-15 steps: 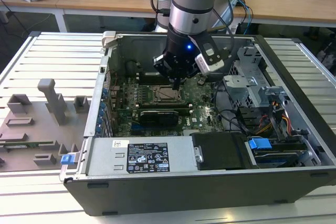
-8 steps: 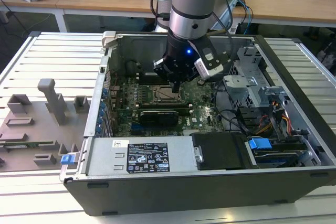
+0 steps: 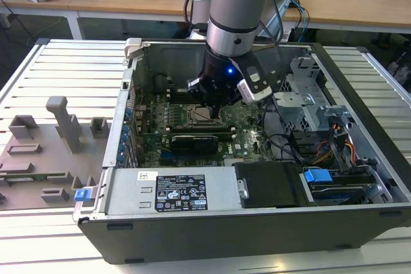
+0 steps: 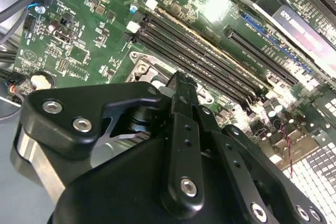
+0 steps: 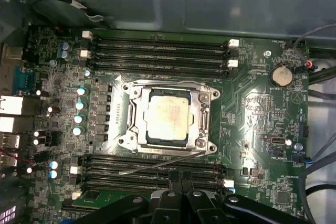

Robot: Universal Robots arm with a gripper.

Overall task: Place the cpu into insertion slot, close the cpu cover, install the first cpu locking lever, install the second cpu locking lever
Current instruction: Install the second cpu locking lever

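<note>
A: Where's the cpu (image 5: pixel 167 116)?

B: Seated in the insertion slot (image 5: pixel 131 124), cpu cover (image 5: pixel 205 109) shut around it. One of each. One thin lever (image 5: pixel 157 167) sticks up unlatched from the slot's corner.

A: Handling?

B: Chip's prob. light, stiff, fragile; hold by edges. Lever's springy wire.

A: Gripper (image 5: pixel 181 195)?

B: Above the board, fingers close together, empty afaict.
</note>
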